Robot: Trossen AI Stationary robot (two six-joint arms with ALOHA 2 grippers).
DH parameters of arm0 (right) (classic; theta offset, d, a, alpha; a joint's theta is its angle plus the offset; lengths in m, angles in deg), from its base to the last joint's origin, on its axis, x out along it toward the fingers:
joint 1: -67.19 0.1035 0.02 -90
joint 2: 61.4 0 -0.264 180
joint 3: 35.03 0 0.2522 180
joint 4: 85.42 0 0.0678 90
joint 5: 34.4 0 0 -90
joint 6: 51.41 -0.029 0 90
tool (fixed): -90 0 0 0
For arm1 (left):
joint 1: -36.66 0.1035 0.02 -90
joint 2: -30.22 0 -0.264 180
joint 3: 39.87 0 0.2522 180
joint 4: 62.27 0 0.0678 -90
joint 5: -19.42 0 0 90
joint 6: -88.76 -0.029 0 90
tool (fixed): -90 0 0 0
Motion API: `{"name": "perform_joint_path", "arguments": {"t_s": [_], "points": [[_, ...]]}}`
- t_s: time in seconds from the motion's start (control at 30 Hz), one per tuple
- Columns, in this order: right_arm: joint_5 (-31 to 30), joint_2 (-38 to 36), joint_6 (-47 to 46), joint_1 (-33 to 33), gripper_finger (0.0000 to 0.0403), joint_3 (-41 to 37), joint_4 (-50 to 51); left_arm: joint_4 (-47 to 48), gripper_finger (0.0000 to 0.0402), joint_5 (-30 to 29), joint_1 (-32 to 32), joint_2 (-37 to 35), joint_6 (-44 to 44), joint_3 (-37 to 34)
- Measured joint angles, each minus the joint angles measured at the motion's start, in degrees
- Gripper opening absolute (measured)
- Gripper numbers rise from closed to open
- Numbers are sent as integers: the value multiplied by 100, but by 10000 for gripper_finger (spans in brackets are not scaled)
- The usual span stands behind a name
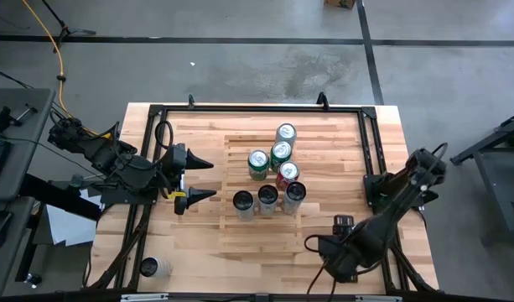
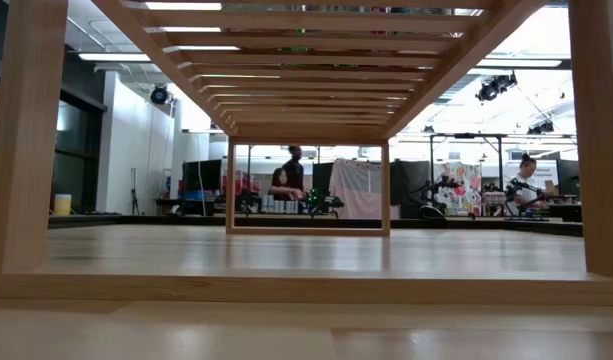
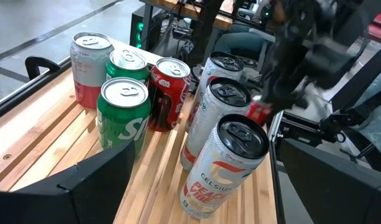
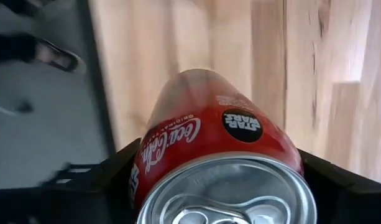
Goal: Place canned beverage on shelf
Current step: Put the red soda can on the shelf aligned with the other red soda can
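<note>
The shelf [image 1: 240, 147], a rack of pale wooden slats, lies in the middle of the table. Several cans stand upright on it: green ones [image 3: 123, 109], a red one [image 3: 168, 93], a pale one [image 1: 286, 132] and tall silver ones [image 3: 222, 165]. My right gripper [image 1: 324, 249] is over the table's near right part, pointing down, shut on a red cola can [image 4: 206, 140]. My left gripper [image 1: 208, 179] hangs open at the shelf's left side, facing the cans and touching nothing. My right gripper pinches the red cola can between its two fingers [image 4: 119, 171], on opposite sides of the can's wall just below the top rim [image 4: 146, 168]. The fingers come from above, pointing down. The can hangs about upright, top [image 4: 227, 193] toward the wrist, bottom over the tabletop.
One more can [image 1: 153, 267] stands on the tabletop at the near left corner. A black frame [image 1: 370, 143] runs around the table's edges. The shelf has bare slats at its left [image 1: 236, 155] and far side. In the low view, people sit in the room beyond the table.
</note>
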Motion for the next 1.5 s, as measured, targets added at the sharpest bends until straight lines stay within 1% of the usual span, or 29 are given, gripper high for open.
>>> {"name": "perform_joint_path", "arguments": {"t_s": [0.17, 0.3, 0.43, 0.57, 0.63, 0.73, 0.8, 0.9, 0.97, 1.1, 1.2, 1.3, 1.5], "points": [[-238, -279, -217, -35, 289, 1004, 136, -44, 392, 3, 0, 0, 87, 0], [-757, -354, -361, -48, 289, 1911, 121, -436, 392, 186, 0, -30, 81, 0], [-1415, -356, -305, -49, 289, 2813, 56, -1008, 392, 528, -2, -121, -221, 0], [-2535, -358, 324, -71, 289, 3544, -192, -1853, 392, 556, -2, -207, -753, -2], [-2985, -359, 782, -154, 289, 3824, -298, -2350, 392, 484, 0, -214, -1259, 0], [-3432, -361, 1514, -418, 289, 4104, -391, -2945, 392, 221, 24, -175, -2111, 0], [-3583, -363, 2022, -681, 289, 4177, -533, -3157, 392, 81, 93, -110, -2561, 27], [-3617, -363, 2693, -1127, 289, 4192, -682, -3079, 392, 26, 236, 77, -2869, 264], [-3607, -358, 3073, -1432, 289, 4162, -833, -2867, 392, 23, 349, 223, -2984, 502], [-3501, -273, 3597, -1992, 289, 4161, -869, -2266, 392, 38, 518, 642, -3279, 1040], [-3261, -195, 3840, -2350, 289, 4153, -886, -1956, 392, 156, 604, 954, -3519, 1409], [-2942, -110, 4012, -2604, 289, 4153, -1023, -1742, 392, 316, 650, 1202, -3752, 1674], [-2607, 57, 4426, -2783, 289, 4151, -1488, -1362, 392, 216, 791, 1541, -3820, 1864]]}}
